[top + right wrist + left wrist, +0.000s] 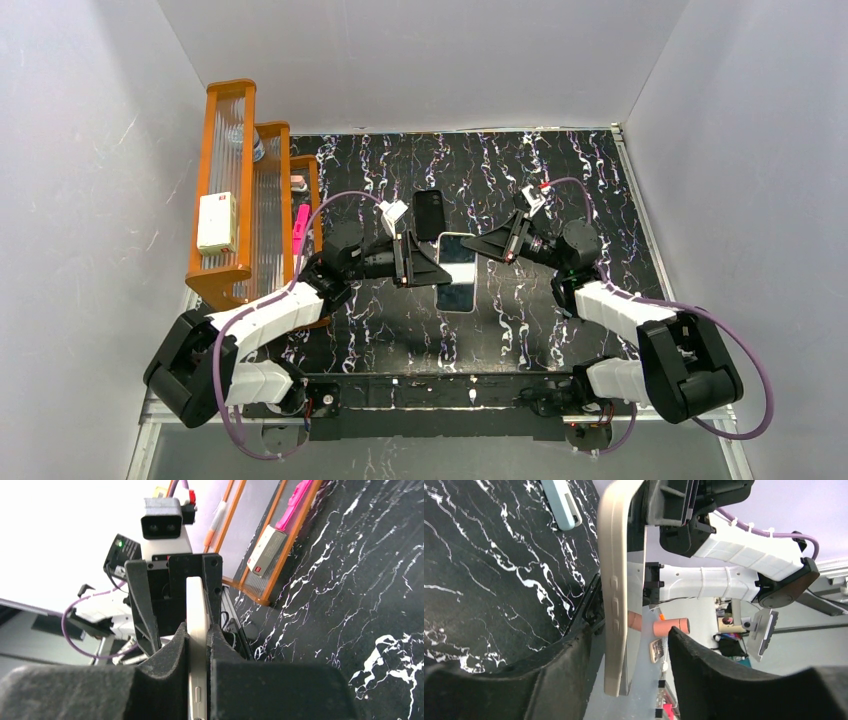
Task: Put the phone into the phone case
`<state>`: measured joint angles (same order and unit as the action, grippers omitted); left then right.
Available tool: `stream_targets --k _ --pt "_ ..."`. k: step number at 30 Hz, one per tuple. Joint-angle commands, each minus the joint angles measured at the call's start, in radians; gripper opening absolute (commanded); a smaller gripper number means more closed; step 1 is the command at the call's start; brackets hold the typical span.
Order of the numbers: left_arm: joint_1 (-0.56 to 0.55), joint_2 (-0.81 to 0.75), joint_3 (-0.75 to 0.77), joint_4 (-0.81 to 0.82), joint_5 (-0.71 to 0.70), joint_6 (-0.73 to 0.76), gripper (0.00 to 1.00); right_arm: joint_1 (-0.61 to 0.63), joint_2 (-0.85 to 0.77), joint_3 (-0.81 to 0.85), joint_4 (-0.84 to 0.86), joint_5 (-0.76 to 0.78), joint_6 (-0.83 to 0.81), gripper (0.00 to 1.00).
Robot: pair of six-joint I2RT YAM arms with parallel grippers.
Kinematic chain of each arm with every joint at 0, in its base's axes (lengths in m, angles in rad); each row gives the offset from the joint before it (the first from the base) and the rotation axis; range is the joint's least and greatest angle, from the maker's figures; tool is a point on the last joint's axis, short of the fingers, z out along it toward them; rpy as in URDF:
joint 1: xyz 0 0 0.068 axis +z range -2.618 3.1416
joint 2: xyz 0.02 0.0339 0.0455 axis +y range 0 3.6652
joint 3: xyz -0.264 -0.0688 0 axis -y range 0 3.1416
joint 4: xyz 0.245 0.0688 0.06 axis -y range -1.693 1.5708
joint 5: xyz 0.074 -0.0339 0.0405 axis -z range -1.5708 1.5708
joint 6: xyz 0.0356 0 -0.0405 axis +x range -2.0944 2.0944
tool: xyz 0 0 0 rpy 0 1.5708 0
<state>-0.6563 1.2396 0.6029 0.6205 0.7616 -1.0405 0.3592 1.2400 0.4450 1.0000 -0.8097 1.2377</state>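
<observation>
The pinkish-beige-edged phone hangs flat above the marble table between both arms. It has its glossy screen up. In the left wrist view the phone (616, 580) shows edge-on, with its glass (636, 580) on the upper face. My left gripper (629, 645) is open around the phone's end, with gaps on both sides. My right gripper (198, 630) is shut on the phone's (196, 600) other end, pads flat on both faces. In the top view the left gripper (425, 268) and right gripper (487, 245) flank it.
A matte black phone-sized case (430, 213) lies just behind the grippers. An orange rack (240, 110) at the left holds a white box (217, 222) and a pink marker (299, 230). A pale blue-grey slab (561, 502) lies on the table (560, 170). Grey walls enclose three sides.
</observation>
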Motion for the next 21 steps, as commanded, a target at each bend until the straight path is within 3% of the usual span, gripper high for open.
stream_targets --k 1,9,11,13,16,21 --pt "0.000 -0.029 -0.029 0.017 -0.021 -0.019 0.60 -0.015 0.003 -0.019 0.123 0.131 0.135 0.01" --pt "-0.028 -0.045 -0.060 0.074 -0.069 -0.075 0.66 -0.023 0.029 -0.048 0.189 0.206 0.205 0.01" --pt "-0.037 -0.042 -0.061 0.083 -0.079 -0.073 0.51 -0.022 0.032 -0.044 0.178 0.207 0.206 0.01" --pt "-0.040 -0.040 -0.067 0.093 -0.092 -0.078 0.24 -0.022 0.032 -0.040 0.163 0.196 0.204 0.02" --pt "-0.041 -0.030 -0.074 0.108 -0.112 -0.094 0.00 -0.017 0.042 -0.014 0.176 0.111 0.186 0.25" --pt "-0.042 -0.028 -0.063 0.121 -0.136 -0.092 0.00 0.000 -0.010 -0.024 0.089 0.043 0.125 0.51"
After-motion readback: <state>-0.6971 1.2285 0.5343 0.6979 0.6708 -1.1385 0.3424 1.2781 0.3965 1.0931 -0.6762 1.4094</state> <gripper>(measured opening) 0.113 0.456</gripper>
